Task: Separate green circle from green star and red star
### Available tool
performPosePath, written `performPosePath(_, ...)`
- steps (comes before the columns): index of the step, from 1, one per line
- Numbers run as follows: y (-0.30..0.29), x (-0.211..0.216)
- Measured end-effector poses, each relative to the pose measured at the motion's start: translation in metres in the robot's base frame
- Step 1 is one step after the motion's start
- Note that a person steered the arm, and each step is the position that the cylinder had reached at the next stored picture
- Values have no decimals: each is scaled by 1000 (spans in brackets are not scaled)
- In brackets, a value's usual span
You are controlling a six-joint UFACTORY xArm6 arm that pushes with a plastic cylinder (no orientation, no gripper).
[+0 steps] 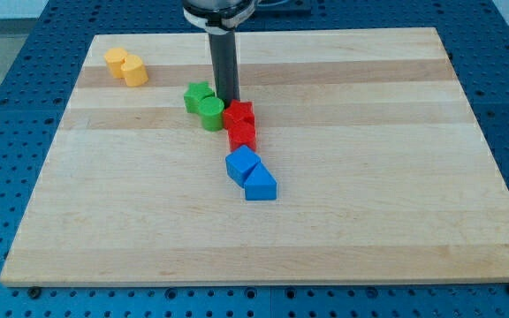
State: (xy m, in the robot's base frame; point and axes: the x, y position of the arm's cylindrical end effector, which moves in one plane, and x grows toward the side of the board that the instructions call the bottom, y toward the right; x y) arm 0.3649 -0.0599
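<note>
The green circle [211,113] sits near the board's upper middle, touching the green star [198,95] just to its upper left. The red star [238,115] lies right beside the circle on its right. A second red block [242,135] sits just below the red star. My rod comes down from the view's top, and my tip [227,99] rests just above the green circle and red star, to the right of the green star, close against all three.
Two blue blocks, a cube-like one [242,165] and a triangle [260,185], lie below the red ones. Two yellow blocks [126,67] sit at the upper left. The wooden board [396,203] lies on a blue perforated table.
</note>
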Motion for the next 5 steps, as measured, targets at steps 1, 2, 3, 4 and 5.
performPosePath(1,-9,12)
performPosePath(2,-17,25)
performPosePath(3,-25,36)
performPosePath(4,-37,52)
performPosePath(5,-53,66)
